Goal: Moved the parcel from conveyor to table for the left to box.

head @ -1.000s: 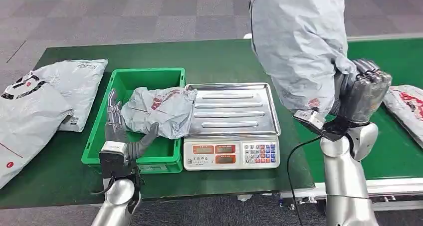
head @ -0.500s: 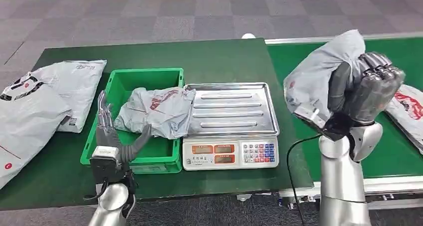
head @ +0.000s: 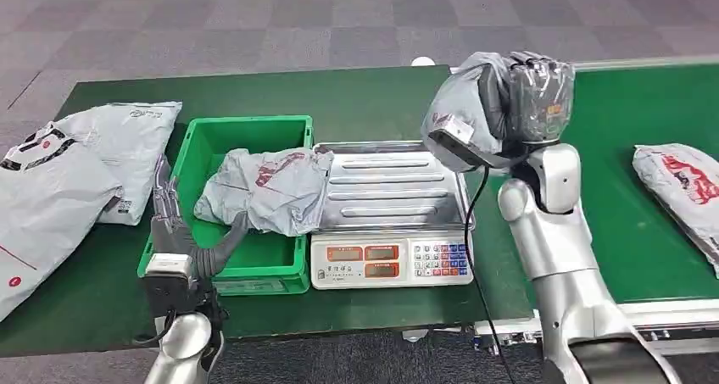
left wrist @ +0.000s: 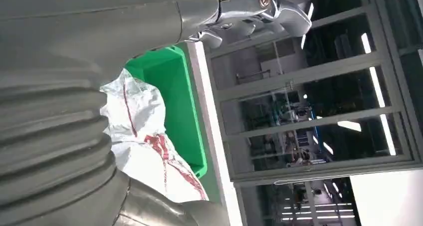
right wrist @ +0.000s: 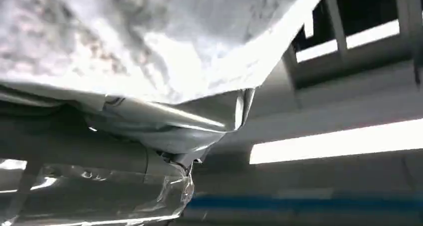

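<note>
My right hand (head: 532,96) grips a crumpled grey parcel (head: 458,121) in the air, just over the right edge of the scale's steel tray (head: 394,185). The same parcel (right wrist: 149,36) hangs close in the right wrist view. A second grey parcel with red print (head: 267,189) lies in the green box (head: 246,130), drooping over its right rim. That parcel (left wrist: 144,136) and the box (left wrist: 174,86) appear in the left wrist view too. My left hand (head: 174,223) stands at the box's front left corner, fingers up and apart, holding nothing.
An electronic scale (head: 392,261) sits right of the box on the green table (head: 356,96). Two large grey parcels (head: 68,164) lie at the table's left. The green conveyor (head: 627,121) runs at the right, with another parcel (head: 682,176) on it.
My right hand carried the parcel leftward and away, from beside the conveyor to over the scale's right edge. My left hand drifted slightly left and nearer.
</note>
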Controlling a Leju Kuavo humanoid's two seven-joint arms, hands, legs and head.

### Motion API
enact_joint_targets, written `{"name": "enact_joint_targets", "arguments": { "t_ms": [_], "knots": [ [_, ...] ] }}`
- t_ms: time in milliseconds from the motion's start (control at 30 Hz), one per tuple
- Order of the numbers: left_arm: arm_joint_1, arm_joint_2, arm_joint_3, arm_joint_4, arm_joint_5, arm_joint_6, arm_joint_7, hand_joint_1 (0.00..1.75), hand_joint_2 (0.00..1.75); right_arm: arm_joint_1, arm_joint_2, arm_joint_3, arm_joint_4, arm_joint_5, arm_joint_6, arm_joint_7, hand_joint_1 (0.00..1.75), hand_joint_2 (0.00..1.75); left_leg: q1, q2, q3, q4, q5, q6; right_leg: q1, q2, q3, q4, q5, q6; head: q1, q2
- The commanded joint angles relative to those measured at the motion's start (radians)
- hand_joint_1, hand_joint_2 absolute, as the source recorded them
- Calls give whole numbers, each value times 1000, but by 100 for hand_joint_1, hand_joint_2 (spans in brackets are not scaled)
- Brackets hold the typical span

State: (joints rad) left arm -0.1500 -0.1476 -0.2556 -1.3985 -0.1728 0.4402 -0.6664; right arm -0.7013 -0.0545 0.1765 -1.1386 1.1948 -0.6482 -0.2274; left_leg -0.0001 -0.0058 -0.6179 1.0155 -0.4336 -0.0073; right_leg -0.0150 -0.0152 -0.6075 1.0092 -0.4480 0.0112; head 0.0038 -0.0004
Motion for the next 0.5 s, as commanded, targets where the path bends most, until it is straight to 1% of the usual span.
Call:
{"name": "enact_joint_targets", "arguments": {
  "t_ms": [33,100,133,233,267,333,367,400,433,500],
  "knots": [
    [-40,22,-12,51,3,-7,1,0,175,-207,-36,231,499,5,-4,-7,175,0,0,3,4,-1,-1,0,0,4,3,-1,0,-1,0,0],
    [-41,24,-14,52,5,-9,0,0,175,-216,-37,248,518,7,10,-11,175,0,1,3,6,-2,-1,-1,1,4,5,-3,1,-1,0,0],
    [-48,25,-17,55,6,-12,-1,0,175,-227,-31,275,551,10,60,-16,175,0,0,1,3,-1,-1,0,0,2,2,-1,0,-1,0,0],
    [-74,20,-24,70,12,-26,-1,0,175,-234,9,353,638,28,143,-34,175,0,1,3,6,-1,-2,-1,1,4,4,-2,0,-1,0,0],
    [-89,15,-28,78,12,-35,1,0,175,-228,32,393,686,38,183,-36,175,0,1,3,4,-1,-1,-1,1,3,3,-1,0,-1,0,0],
    [-117,17,-42,96,8,-51,13,0,175,-197,66,450,739,45,271,-44,175,0,2,4,7,-3,-1,-1,2,5,6,-4,1,-1,0,0],
    [-133,20,-46,103,9,-55,18,0,175,-174,81,473,743,31,315,-67,175,0,2,2,5,-2,-1,-1,2,3,5,-3,0,-1,0,0],
    [-138,20,-45,104,11,-56,21,0,175,-159,88,486,740,16,343,-88,175,0,2,3,10,-6,0,-1,3,4,9,-7,2,-2,0,0],
    [-140,22,-45,103,14,-58,25,0,175,-145,89,499,728,0,362,-119,175,0,2,2,6,-3,0,-1,2,2,5,-3,0,-1,0,0],
    [-140,23,-45,102,14,-58,25,0,175,-143,89,500,727,0,361,-118,175,0,2,1,4,-1,0,-1,1,1,2,-1,0,-1,0,0]
  ]
}}
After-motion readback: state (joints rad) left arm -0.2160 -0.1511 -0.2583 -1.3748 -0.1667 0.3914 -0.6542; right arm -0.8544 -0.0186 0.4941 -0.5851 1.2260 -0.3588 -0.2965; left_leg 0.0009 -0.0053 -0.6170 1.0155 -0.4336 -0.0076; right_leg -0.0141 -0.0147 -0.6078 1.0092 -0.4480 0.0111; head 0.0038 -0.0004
